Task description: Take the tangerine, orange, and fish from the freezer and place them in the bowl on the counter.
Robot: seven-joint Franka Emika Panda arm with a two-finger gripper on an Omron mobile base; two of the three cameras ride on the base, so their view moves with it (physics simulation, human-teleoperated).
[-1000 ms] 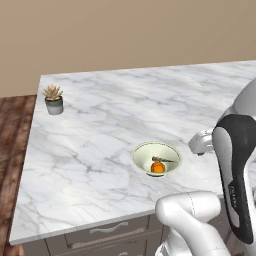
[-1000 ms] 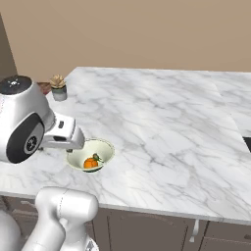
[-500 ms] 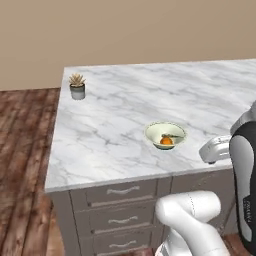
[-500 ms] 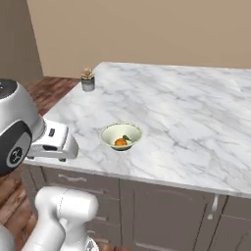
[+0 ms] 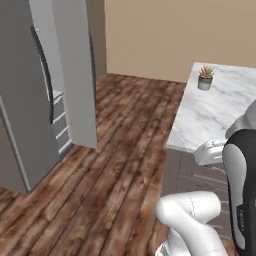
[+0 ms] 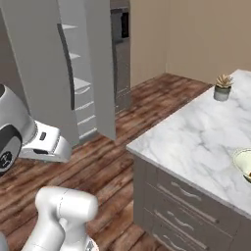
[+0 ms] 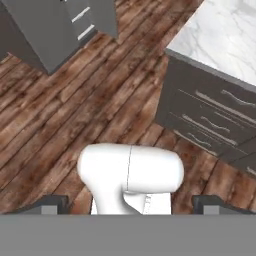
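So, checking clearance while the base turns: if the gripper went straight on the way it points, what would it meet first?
Probably the wooden floor: the gripper, jaws wide and empty, looks down at it between the freezer and counter drawers. Depth is unclear.

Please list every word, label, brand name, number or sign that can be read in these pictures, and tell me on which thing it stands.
None can be read.
The tall matte grey freezer carries no text.
The white marble counter and its grey drawers carry no text.
The small grey plant pot carries no text.

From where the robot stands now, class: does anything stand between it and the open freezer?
Nothing visible: bare wooden floor lies between the robot and the freezer, whose door stands open. The counter stays off to the right.
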